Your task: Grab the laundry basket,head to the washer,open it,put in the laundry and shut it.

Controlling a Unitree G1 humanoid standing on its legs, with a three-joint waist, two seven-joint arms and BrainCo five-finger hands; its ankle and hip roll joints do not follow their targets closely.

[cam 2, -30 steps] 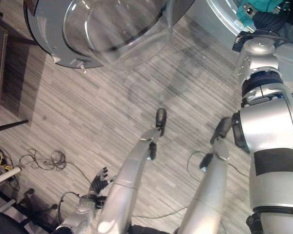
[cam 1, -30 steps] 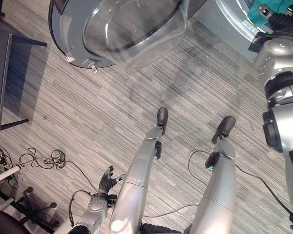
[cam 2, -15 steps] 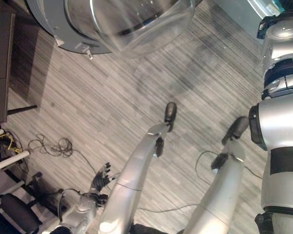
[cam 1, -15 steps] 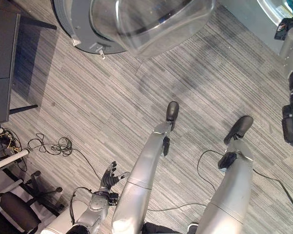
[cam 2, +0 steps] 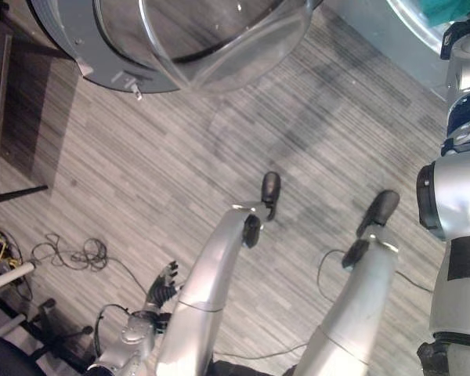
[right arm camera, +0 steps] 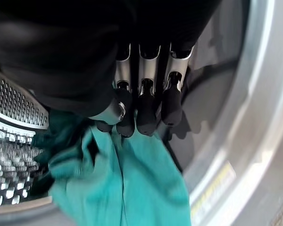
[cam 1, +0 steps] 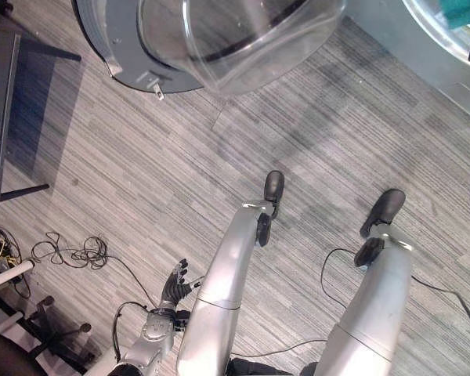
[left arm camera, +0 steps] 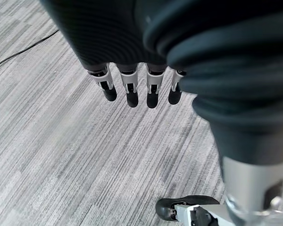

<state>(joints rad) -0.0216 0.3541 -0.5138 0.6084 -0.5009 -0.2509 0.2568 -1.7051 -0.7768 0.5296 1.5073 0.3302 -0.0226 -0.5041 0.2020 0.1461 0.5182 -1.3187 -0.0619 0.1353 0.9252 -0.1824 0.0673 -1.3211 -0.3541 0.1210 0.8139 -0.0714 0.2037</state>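
Left eye view first, from the robot's left across to its right. Low at the left, the left hand (cam 1: 172, 288) hangs over the striped grey floor (cam 1: 141, 180) with its fingers straight and loosely spread, holding nothing; its wrist view shows the same row of dark-tipped fingers (left arm camera: 131, 89) pointing down at bare floor. Further up, the washer door (cam 1: 219, 39) stands swung wide open, its clear bowl-shaped window bulging toward the camera.

Far to the right, the washer's round opening (cam 2: 411, 27) shows with a patch of teal laundry (cam 1: 466, 12) inside it. In the right wrist view the right hand (right arm camera: 141, 101) reaches into the drum (right arm camera: 14, 117), its fingers curled down onto the teal cloth (right arm camera: 127, 183) with the thumb close against them; it seems to pinch the top of the cloth, which hangs down over the rim of the opening.

The loading step looks to be in hand. The next move calls for pushing the cloth deeper, clear of the rim, then letting go and drawing the arm out before the door is swung shut.
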